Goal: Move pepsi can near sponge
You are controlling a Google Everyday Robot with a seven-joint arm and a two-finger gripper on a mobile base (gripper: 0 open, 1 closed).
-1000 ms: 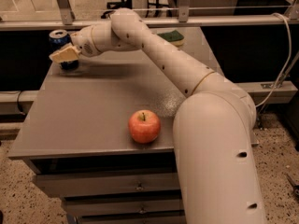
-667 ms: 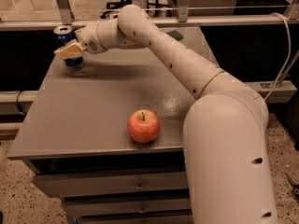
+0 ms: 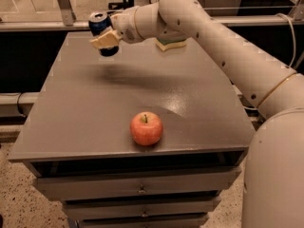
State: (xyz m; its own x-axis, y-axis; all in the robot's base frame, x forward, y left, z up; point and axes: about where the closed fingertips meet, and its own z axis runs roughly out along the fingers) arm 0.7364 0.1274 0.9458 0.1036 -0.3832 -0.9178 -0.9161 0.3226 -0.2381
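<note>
The pepsi can (image 3: 99, 24) is dark blue with a silver top. It is held in the air above the far left part of the grey table (image 3: 95, 108), casting a shadow below it. My gripper (image 3: 105, 38) is shut on the can, with its pale fingers (image 3: 103, 40) across the can's front. The sponge (image 3: 170, 43) lies at the far edge of the table, right of the can, mostly hidden behind my white arm; only its pale yellow base and a bit of green show.
A red apple (image 3: 146, 128) sits near the table's front edge. My white arm (image 3: 247, 65) reaches across the right side of the table. Drawers (image 3: 137, 186) are under the tabletop. A metal rail (image 3: 42, 25) runs behind the table.
The can has left the far left corner of the table and now hangs in the gripper, shifted right toward the sponge. The apple has not moved.
</note>
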